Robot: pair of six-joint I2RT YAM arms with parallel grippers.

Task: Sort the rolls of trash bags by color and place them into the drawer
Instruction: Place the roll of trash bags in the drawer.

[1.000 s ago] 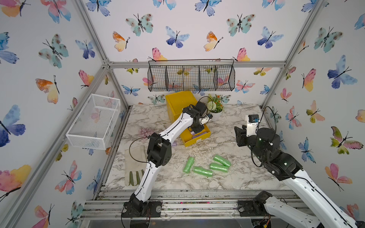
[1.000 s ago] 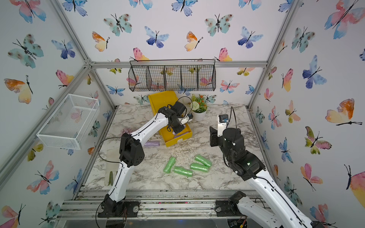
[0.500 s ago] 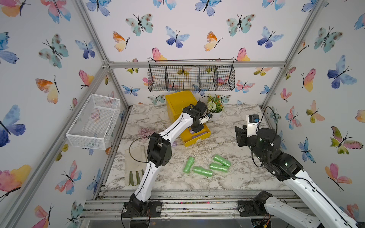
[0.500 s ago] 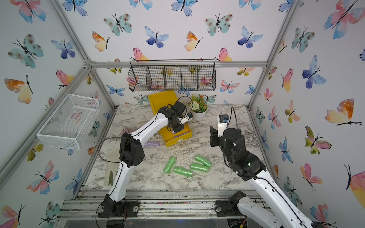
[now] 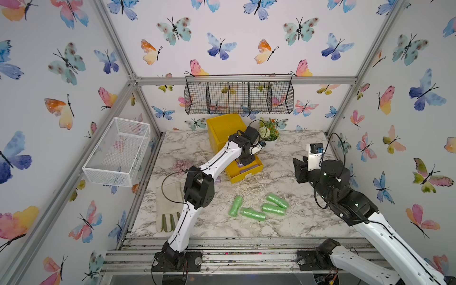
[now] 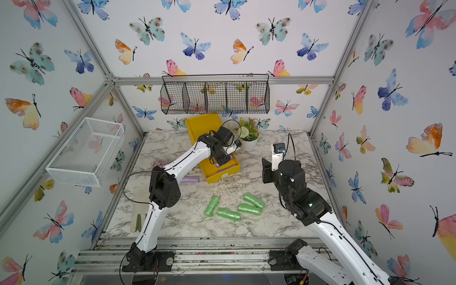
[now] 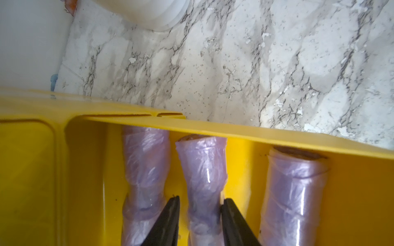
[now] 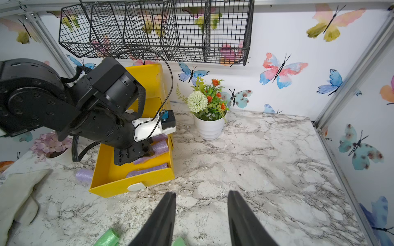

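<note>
The left gripper (image 7: 201,199) has jaws slightly apart around 1 purple roll (image 7: 202,166), laid beside 2 more so colors match in the drawer (image 7: 213,127). At 3 o'clock the right gripper (image 8: 202,193) waits, jaws apart, empty.

Left arm (image 5: 183,222) and right arm (image 5: 385,229): glossy white link shells between matte black joint housings dotted with small screws; a thin black cable loops along each; left gripper (image 7: 201,199) and right gripper (image 8: 201,192) have black tapered fingers; behind each sits a white camera mount (image 8: 149,127) with a blue plug.
</note>
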